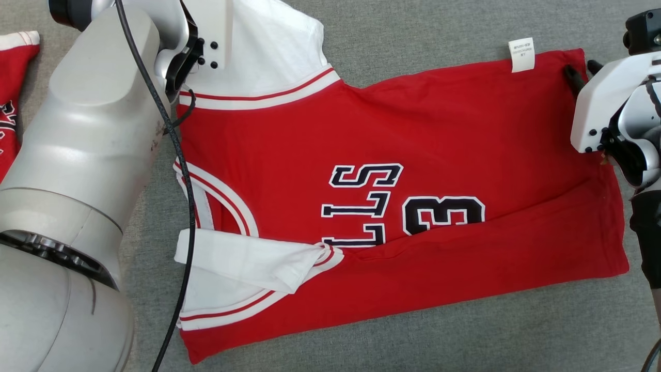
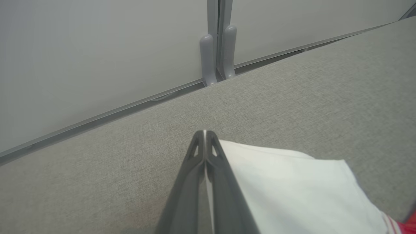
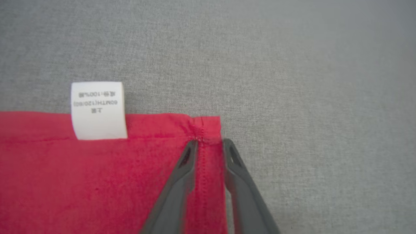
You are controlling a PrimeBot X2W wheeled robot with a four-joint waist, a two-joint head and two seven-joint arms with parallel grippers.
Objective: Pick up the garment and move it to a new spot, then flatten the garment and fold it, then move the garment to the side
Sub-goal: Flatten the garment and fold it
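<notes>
— So, where is the jersey [image 1: 413,139]?

— Flat on the grey surface [image 1: 413,41] straight ahead of you, collar end to the left and hem to the right. Its near long edge is folded up over the lettering. The far edge runs from the white sleeve [image 1: 268,36] to the label [image 1: 521,54], which sticks out past it.

— And the right end effector [image 3: 210,143]?

— At the far hem corner. Its fingers stand apart, one on the red cloth and one just off its edge, with the stitched hem strip lying between them.

— The left end effector [image 2: 204,133]?

— Its fingers are pressed together, tips low over the bare surface, with the white sleeve lying to one side. The edge of the sleeve is pinched between them.

— How much room do I have?

— You have bare surface beyond the far edge, up to a grey wall [image 2: 97,48] at the back. There is another open strip along the near edge. To the right of the hem you have a wide margin. On the left, the big pale arm [image 1: 88,129] overlaps the collar end, and a second red cloth [image 1: 13,77] lies at the surface's left edge, well apart from the jersey.
</notes>
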